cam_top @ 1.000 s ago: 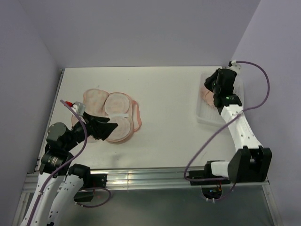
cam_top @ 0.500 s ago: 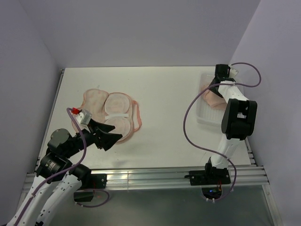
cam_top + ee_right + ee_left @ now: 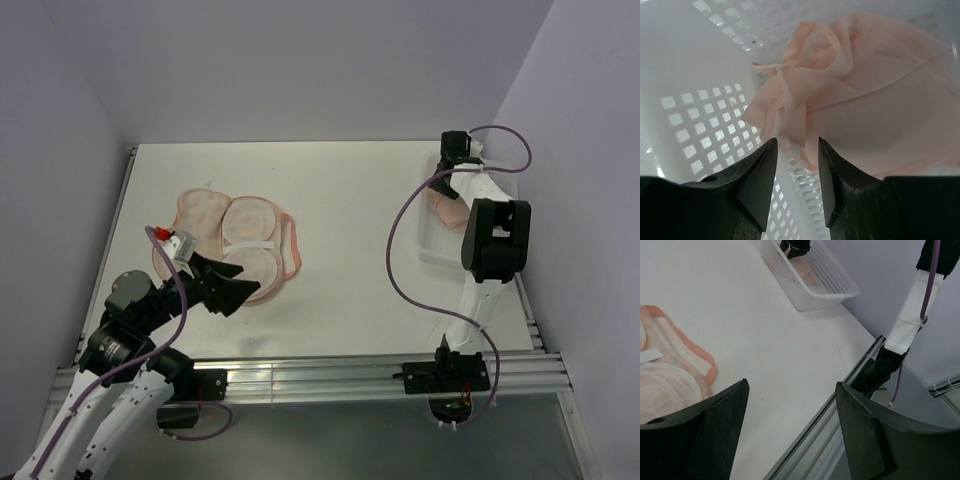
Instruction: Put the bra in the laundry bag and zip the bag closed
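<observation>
The left gripper (image 3: 228, 290), jaws wide and empty, has drawn back off the peach, orange-patterned oval laundry bag (image 3: 235, 240), which lies splayed open near the white table (image 3: 350, 220)'s left edge; bare tabletop spans the middle; the right gripper (image 3: 797, 150), now farther along the white perforated plastic basket (image 3: 438, 258) at the right edge, hangs part-open and empty over the pale peach-pink bra (image 3: 865, 90).

laundry bag (image 3: 236, 238) on the table (image 3: 350, 220) at left, my left claw (image 3: 791, 385) just before it, basket (image 3: 816, 297) far right, bra (image 3: 865, 95) in it, my right claw (image 3: 796, 145) over the bra
</observation>
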